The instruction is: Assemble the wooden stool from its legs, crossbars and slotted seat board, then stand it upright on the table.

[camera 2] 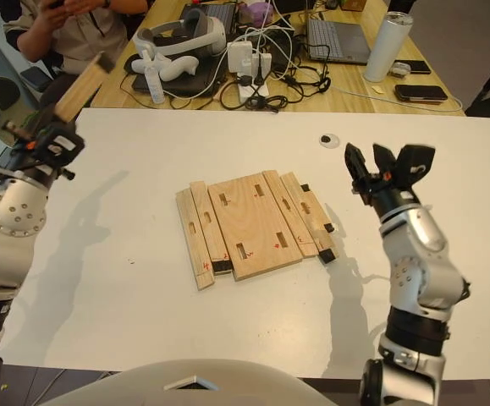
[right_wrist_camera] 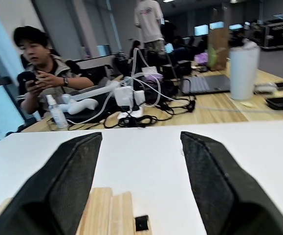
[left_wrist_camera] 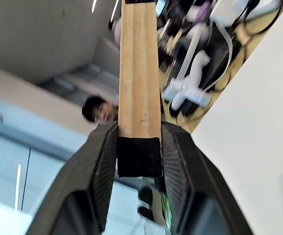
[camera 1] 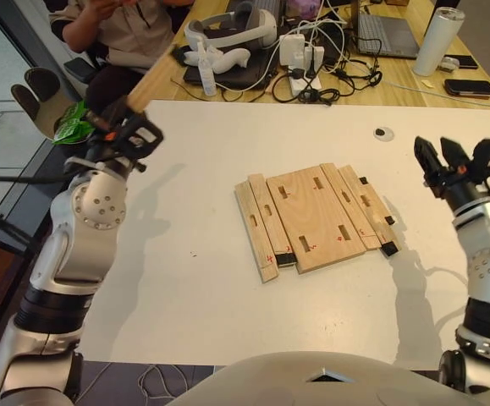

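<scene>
The slotted seat board [camera 1: 316, 217] lies flat in the middle of the white table [camera 1: 211, 288]. Wooden legs and crossbars [camera 1: 258, 222] lie against its left and right [camera 1: 365, 205] sides, some with black end caps. My left gripper [camera 1: 131, 128] is raised at the table's far left edge, shut on a wooden leg [left_wrist_camera: 139, 68] by its black-capped end; the leg [camera 1: 153, 82] points up and away. My right gripper [camera 1: 454, 158] hovers open and empty above the table's right side, with both pads [right_wrist_camera: 73, 186] partly apart.
Beyond the table's far edge stands a wooden desk with a headset [camera 1: 232, 30], spray bottle [camera 1: 206, 69], cables and chargers [camera 1: 304, 63], a laptop [camera 1: 384, 34], a white tumbler [camera 1: 437, 41] and phones. A small white disc with a black spot [camera 1: 384, 132] lies on the table.
</scene>
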`<state>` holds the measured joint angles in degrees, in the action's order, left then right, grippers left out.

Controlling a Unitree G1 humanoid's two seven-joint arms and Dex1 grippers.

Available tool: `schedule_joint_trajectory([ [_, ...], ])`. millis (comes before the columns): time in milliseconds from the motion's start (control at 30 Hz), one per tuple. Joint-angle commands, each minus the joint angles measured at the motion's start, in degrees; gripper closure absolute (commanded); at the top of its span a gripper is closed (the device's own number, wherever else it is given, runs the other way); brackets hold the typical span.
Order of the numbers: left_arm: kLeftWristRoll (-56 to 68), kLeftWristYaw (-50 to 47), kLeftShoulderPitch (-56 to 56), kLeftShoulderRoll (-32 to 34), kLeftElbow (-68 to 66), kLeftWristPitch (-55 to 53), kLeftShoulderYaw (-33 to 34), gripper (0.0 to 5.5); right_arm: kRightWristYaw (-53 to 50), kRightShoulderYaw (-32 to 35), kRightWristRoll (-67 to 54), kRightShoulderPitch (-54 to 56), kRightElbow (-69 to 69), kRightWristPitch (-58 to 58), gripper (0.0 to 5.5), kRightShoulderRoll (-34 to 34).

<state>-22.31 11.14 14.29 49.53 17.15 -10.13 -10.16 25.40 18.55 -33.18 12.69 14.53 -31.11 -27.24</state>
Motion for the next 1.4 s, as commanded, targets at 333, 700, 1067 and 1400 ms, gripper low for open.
schedule_joint_trajectory([
  [333,-22.0,16.8,28.9,-4.1,-15.1,41.8,-19.9,4.22,37.5,-29.3,4.3,39.5,1.5,-8.0,2.49,-21.5],
  [700,-30.2,22.4,37.6,-2.8,-23.3,55.5,-21.8,4.22,36.9,-36.7,10.9,38.4,-5.3,-12.0,2.49,-15.0],
  [1067,-30.8,22.9,41.2,-5.0,-25.2,58.2,-21.5,4.22,33.1,-39.9,14.8,33.3,-6.2,-14.5,2.49,-10.0],
  [1400,-29.3,25.0,41.8,-6.9,-23.9,58.5,-21.2,4.22,31.9,-41.5,17.7,33.0,-9.5,-14.1,2.65,-5.5],
])
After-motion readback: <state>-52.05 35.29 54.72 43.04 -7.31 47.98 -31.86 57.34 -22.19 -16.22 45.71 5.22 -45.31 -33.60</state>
